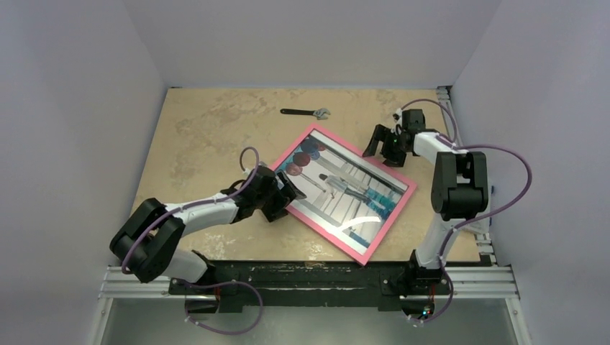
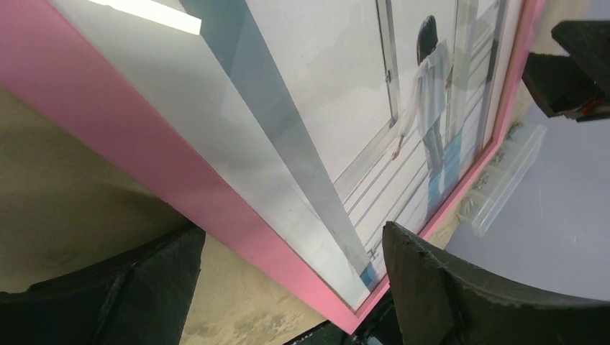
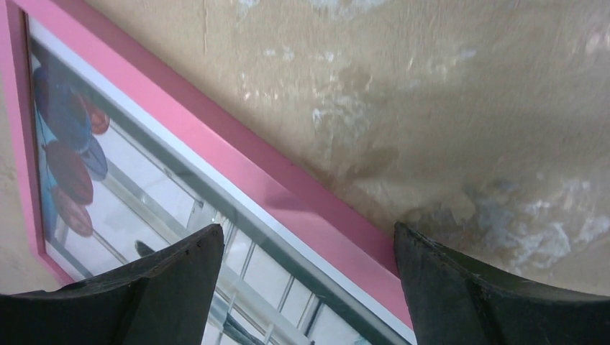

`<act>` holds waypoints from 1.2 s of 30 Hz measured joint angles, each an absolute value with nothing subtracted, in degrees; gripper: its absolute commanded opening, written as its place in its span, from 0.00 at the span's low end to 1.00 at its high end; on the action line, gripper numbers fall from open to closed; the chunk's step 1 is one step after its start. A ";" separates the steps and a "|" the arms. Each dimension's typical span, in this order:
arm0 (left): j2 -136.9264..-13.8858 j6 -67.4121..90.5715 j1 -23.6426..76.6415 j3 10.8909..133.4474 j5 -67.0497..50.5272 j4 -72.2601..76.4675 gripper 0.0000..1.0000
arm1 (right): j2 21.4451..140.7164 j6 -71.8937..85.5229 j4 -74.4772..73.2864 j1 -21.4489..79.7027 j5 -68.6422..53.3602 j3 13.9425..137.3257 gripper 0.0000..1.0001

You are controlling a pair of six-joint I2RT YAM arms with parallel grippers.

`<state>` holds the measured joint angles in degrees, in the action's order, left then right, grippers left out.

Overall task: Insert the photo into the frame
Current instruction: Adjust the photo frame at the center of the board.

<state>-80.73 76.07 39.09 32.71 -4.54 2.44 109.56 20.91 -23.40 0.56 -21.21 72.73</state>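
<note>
On the mottled tan tabletop, the thin rectangular pink picture frame lies askew before you. The large print of a figure among blue-white columns shows face-up behind its clear pane. Your left gripper sits at the frame's left edge, jaws spread wide with the pink border running between its fingers; contact is hard to judge. Your right gripper hangs over the far edge, equally wide, holding nothing. A black adjustable wrench lies at the back, just behind the frame's far corner.
</note>
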 measured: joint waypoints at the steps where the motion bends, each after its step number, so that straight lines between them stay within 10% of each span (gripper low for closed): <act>1: -80.93 75.57 38.35 33.23 -4.82 1.58 0.91 | 108.40 20.86 -22.37 0.54 -21.58 70.98 0.85; 19: -94.17 58.59 31.33 55.09 0.10 -20.93 0.96 | 93.67 21.04 -14.61 4.43 -23.81 50.89 0.85; 36: -73.12 64.20 31.97 32.27 -2.70 -11.16 0.93 | 95.07 21.08 -25.82 6.85 -22.41 55.07 0.85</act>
<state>-73.12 64.20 31.97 32.27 -2.70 -11.16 95.07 21.08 -25.82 6.85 -22.41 55.07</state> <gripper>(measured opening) 0.935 0.851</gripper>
